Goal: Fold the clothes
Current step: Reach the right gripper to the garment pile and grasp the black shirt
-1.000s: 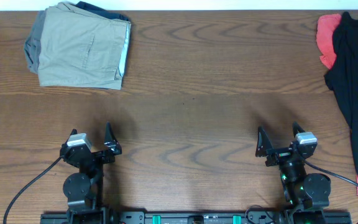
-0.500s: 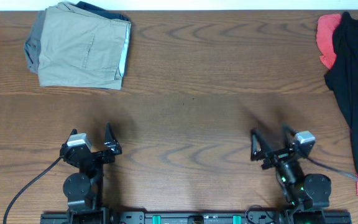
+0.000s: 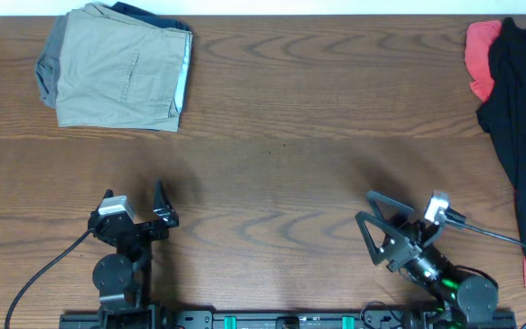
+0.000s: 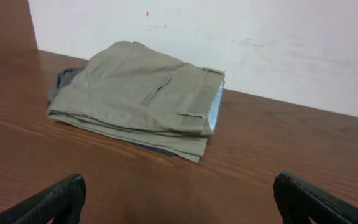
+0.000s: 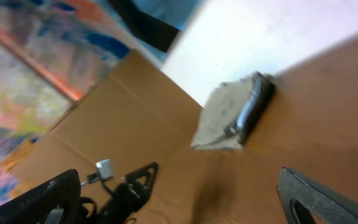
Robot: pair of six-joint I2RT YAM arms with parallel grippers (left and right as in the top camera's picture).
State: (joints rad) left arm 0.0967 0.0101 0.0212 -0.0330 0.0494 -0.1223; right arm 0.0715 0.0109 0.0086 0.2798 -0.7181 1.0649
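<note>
The clothes (image 3: 523, 128) are a black garment draped over the table's right edge in the overhead view, crumpled, running from the far corner toward the front. My right gripper (image 3: 365, 206) is near the front edge, well to the left of the clothes. It is turned leftward and open, with nothing in it. My left gripper (image 3: 135, 194) stands open and empty at the front left. In the left wrist view the left gripper (image 4: 178, 186) holds its fingers wide over bare wood. The right gripper (image 5: 176, 180) shows a tilted, blurred view across the table; the clothes are out of that view.
A folded khaki garment (image 3: 117, 68) lies at the back left, also seen as the khaki garment (image 4: 142, 93) and the khaki garment (image 5: 229, 121). A coral-red top (image 3: 480, 55) peeks from under the clothes at the back right. The left arm (image 5: 129, 186) shows in the right wrist view.
My right gripper has swung and tilted to the left, away from the clothes, staying open. The left arm and the garments have not moved.
</note>
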